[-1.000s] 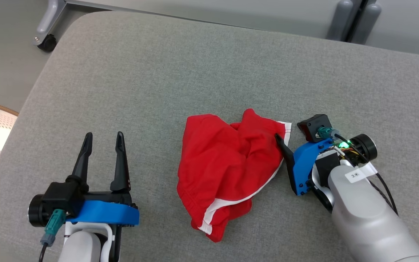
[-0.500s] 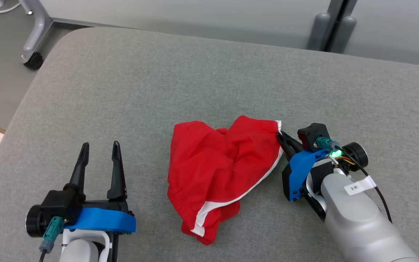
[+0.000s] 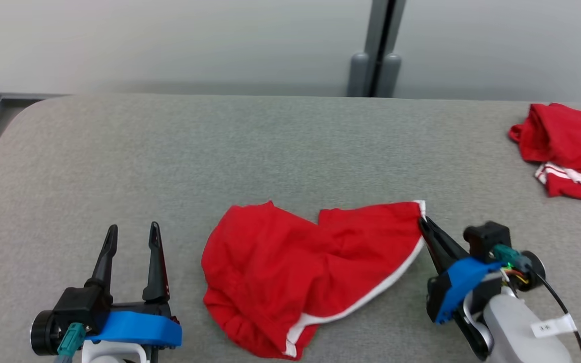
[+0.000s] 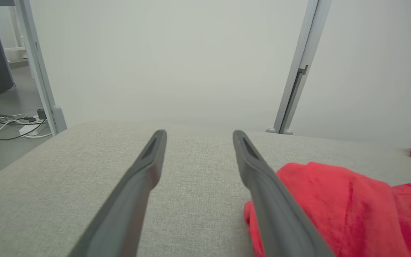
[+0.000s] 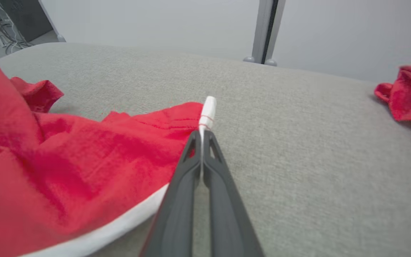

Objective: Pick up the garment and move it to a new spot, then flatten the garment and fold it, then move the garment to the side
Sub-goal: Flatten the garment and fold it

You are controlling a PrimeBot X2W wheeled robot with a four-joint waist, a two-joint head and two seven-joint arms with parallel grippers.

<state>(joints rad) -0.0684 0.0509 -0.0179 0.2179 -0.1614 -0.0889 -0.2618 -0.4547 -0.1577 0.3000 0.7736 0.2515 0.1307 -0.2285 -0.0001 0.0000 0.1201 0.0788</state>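
Two red garments: the near garment point(image 3: 300, 272), a second garment point(image 3: 568, 146) well right of it. Two grippers: left gripper point(image 3: 133, 227), right gripper point(image 3: 422, 220).

Garment point(image 4: 334, 200) cut by frame edge; second red garment point(image 3: 568, 146) likewise

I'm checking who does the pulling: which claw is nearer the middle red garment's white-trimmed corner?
Right. The right claw is shut on that corner of the red garment; the left claw stands open beside the garment's opposite end, not touching it.
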